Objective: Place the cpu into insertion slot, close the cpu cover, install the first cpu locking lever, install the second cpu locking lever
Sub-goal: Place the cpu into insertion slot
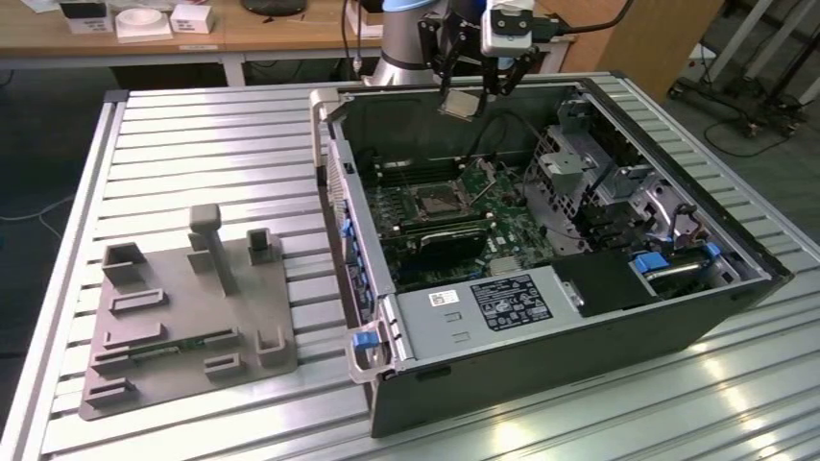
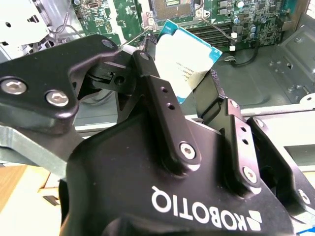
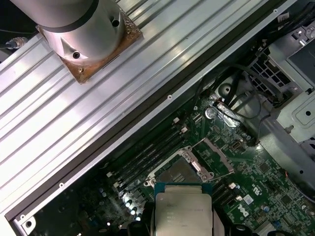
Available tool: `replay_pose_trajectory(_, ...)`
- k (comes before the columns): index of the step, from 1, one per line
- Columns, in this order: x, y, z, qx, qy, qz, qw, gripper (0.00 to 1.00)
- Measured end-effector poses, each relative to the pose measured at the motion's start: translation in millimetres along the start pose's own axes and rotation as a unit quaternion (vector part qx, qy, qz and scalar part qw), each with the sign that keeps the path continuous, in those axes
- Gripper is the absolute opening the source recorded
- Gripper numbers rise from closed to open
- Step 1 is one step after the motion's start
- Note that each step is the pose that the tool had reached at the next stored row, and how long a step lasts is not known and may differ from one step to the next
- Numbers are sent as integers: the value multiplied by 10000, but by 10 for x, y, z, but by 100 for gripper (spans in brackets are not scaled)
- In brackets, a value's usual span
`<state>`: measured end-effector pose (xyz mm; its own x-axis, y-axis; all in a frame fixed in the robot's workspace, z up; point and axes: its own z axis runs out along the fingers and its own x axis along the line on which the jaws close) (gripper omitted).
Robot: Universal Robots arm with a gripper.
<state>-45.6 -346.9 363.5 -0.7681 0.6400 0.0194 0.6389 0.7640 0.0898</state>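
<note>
Black two-finger gripper [image 2: 181, 73] clamped on edges of small flat square silver-topped cpu [image 2: 189, 51], raised at far side, well apart from silvery-rimmed square insertion slot [image 1: 433, 202]. Prob. light, stiff, fragile; hold by edges only.

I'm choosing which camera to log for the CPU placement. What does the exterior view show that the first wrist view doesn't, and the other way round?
Exterior view's own: the gripper shut on the cpu above the open computer case, and the grey fixture tray on the table at the exterior view's left.
First wrist view's own: the arm's base plate on the table, and the cpu cover swung open beside the socket.
Shared: the cpu, held clear of the empty insertion slot.
</note>
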Motion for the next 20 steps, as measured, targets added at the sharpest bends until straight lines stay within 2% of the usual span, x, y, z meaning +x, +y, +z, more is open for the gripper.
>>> replay_pose_trajectory(20, 0, 0, 1, -1, -5, 58, 10000, 54)
